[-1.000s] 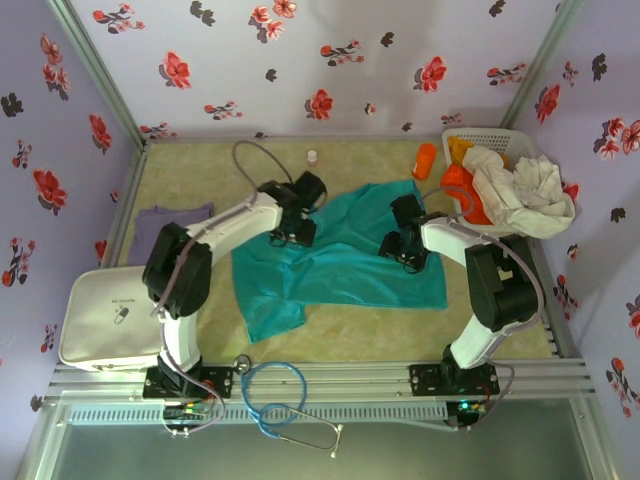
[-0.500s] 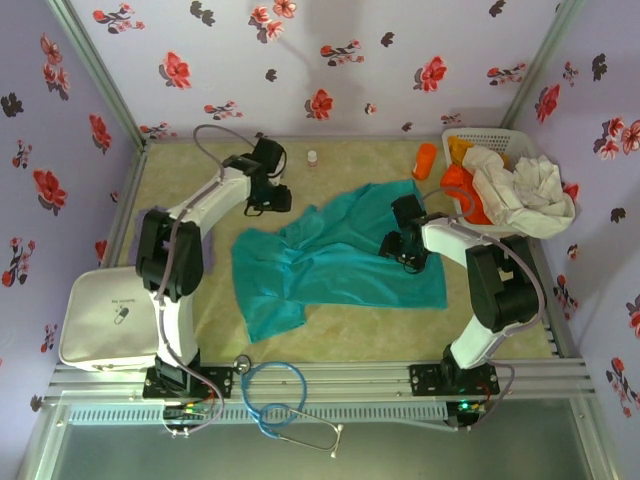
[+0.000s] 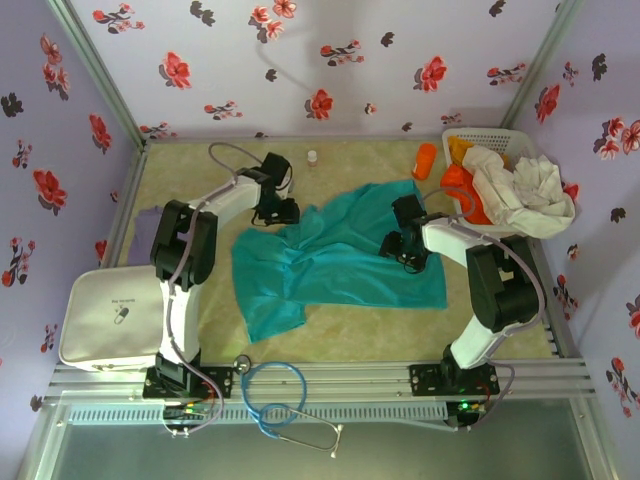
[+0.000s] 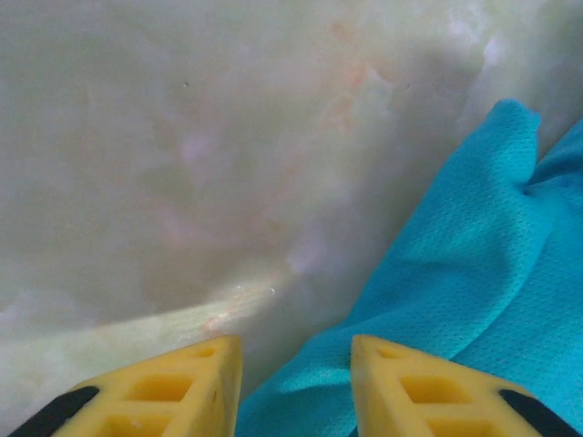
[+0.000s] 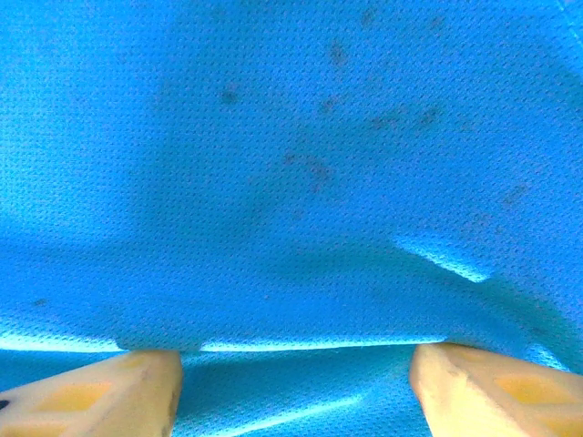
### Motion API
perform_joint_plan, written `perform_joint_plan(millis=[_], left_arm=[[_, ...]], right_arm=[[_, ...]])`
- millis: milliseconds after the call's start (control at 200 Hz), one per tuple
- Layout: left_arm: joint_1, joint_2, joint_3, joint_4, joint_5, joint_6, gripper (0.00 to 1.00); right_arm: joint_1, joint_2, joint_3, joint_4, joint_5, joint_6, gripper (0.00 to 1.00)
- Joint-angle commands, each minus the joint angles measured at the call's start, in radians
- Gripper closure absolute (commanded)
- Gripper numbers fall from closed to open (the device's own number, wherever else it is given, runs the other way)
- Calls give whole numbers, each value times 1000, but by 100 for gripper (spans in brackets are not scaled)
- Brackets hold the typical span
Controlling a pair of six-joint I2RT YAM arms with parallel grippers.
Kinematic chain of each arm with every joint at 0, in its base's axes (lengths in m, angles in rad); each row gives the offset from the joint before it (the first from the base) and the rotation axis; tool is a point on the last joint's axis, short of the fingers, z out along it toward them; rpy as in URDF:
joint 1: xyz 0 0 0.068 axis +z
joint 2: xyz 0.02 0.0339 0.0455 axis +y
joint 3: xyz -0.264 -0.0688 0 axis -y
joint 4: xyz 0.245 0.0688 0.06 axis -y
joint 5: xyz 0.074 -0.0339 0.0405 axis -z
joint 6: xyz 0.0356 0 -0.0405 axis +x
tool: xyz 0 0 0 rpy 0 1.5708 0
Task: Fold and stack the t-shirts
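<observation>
Left fingers (image 4: 205, 369) stood spread at the edge of the teal t-shirt (image 3: 340, 255). Right fingers (image 5: 114, 387), spread wide, perhaps pressed its cloth.

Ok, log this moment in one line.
left claw: open, at teal shirt edge | right claw: open, over teal shirt | teal shirt: rumpled, not folded

Stethoscope (image 3: 285, 395) — white case (image 3: 110, 318) — basket (image 3: 486, 132)

You were working in a staged robot test booth: flowered wall panels (image 3: 300, 60) boxed the upper frame, and aluminium mounting rails (image 3: 320, 380) crossed the bottom.
</observation>
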Motion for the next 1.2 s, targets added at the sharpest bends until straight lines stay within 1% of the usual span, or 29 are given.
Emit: perform_joint_plan(millis=[0, 190, 280, 345, 615, 730, 1045, 1195], left_arm=[[5, 30, -18, 23, 12, -11, 66], [5, 39, -26, 23, 0, -11, 74], [5, 39, -28, 22, -8, -7, 76], [5, 37, -32, 23, -22, -6, 78], [5, 16, -24, 10, -57, 9, 98], [4, 5, -4, -7, -78, 21, 100], [5, -26, 68, -70, -148, 50, 100], [5, -49, 106, -104, -200, 76, 100]], right_arm=[[-8, 65, -51, -7, -31, -1, 30], [-8, 61, -65, 7, -29, 7, 31], [-7, 66, -68, 4, -29, 12, 30], [-7, 64, -74, 8, -22, 14, 30], [-8, 66, -72, -2, -22, 17, 31], [-8, 61, -74, 1, -21, 14, 31], [-8, 64, -71, -9, -22, 18, 31], [-8, 61, -77, -4, -23, 20, 31]])
